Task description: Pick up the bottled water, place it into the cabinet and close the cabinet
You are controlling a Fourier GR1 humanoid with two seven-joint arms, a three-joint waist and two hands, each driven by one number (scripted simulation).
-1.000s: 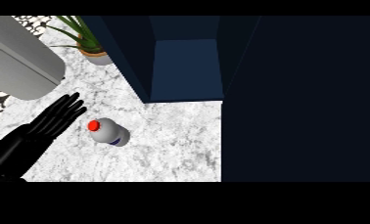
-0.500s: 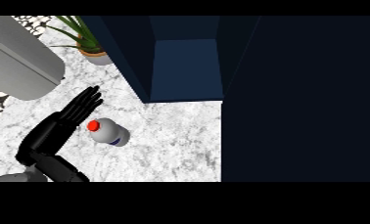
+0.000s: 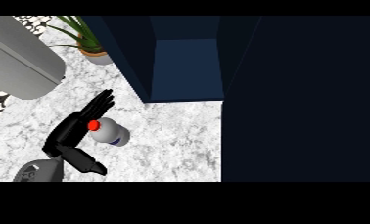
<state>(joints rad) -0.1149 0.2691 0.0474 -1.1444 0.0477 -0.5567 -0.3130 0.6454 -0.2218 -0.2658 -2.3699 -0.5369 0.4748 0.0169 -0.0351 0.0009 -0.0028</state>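
The bottled water (image 3: 115, 134) stands on the marble counter (image 3: 173, 142); it is white with a red cap (image 3: 94, 125). My left hand (image 3: 67, 134) is open right beside the bottle on its left. Its straight fingers (image 3: 100, 102) point up and to the right past the cap, and the thumb (image 3: 88, 163) is spread out below the bottle. Nothing is curled round the bottle. The dark blue cabinet (image 3: 186, 66) stands open just beyond, up and to the right. Its door (image 3: 296, 100) fills the right side of the view. My right hand does not show.
A potted green plant (image 3: 86, 39) stands at the back left beside the cabinet's side wall. A large grey rounded appliance (image 3: 25, 64) lies at the far left edge. Bare marble stretches between the bottle and the cabinet door.
My left hand has moved right and forward, from apart on the bottle's left to right against it. The forearm has come into view. The bottle has not moved.
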